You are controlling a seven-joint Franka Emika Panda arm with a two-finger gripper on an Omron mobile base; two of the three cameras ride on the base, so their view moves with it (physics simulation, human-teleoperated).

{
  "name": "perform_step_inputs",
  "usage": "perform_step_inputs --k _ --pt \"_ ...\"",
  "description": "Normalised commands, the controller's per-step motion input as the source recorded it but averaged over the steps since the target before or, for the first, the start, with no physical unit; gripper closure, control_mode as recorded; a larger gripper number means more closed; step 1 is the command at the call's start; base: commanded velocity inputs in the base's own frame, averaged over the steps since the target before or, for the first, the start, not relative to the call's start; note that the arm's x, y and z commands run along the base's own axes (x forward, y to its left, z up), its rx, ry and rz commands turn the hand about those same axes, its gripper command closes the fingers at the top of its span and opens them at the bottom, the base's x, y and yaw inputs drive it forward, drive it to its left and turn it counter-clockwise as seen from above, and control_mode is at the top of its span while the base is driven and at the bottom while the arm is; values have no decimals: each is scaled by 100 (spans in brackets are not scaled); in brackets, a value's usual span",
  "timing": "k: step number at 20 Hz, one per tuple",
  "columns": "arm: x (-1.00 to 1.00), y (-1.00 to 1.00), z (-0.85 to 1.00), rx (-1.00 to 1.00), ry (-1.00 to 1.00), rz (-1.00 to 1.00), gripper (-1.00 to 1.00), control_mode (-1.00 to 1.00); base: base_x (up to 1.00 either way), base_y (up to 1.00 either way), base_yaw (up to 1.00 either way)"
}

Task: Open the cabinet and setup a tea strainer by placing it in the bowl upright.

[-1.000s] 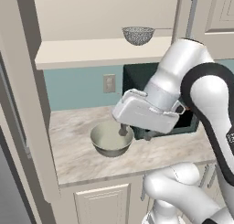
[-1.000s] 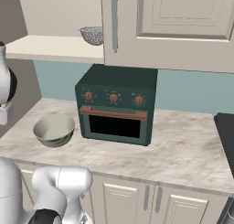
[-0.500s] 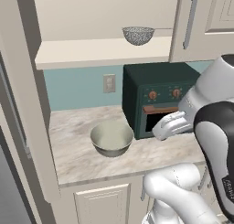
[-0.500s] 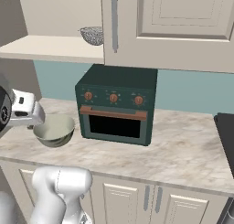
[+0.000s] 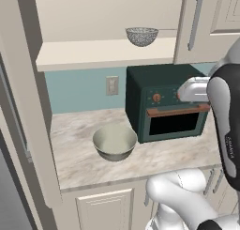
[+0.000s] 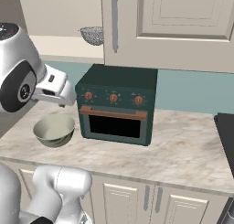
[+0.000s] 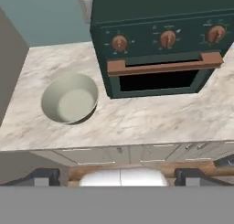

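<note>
Left base view: the tea strainer [image 5: 142,35] sits on the open cabinet [image 5: 105,54] shelf, above the bowl [image 5: 115,142]. Right base view: the bowl [image 6: 54,130] lies below the hand. Hand view: the gripper [image 7: 119,176] gapes wide, empty; the bowl [image 7: 70,98] sits ahead-left beside the toaster oven [image 7: 162,45].

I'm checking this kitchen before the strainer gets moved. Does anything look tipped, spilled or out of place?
Nothing stands out. The tea strainer sits upright on the open cabinet shelf, the bowl stands upright and empty on the counter left of the green oven, whose door is closed. No spills show.
</note>
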Motion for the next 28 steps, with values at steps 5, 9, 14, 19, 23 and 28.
perform_step_inputs --k 5,9,14,19,23,28 --pt "42 -48 50 15 -27 -41 -100 -100 0 0 0" --pt "59 -40 49 1 -42 -24 -100 -100 0 0 0" --pt "57 -32 68 -2 -32 -2 -100 -100 0 0 0" --pt "17 -30 89 -8 -7 6 -100 -100 0 0 0" --pt "0 -9 19 -18 -1 5 -100 -100 0 0 0" --pt "2 -11 -28 -10 0 1 -100 -100 0 0 0"
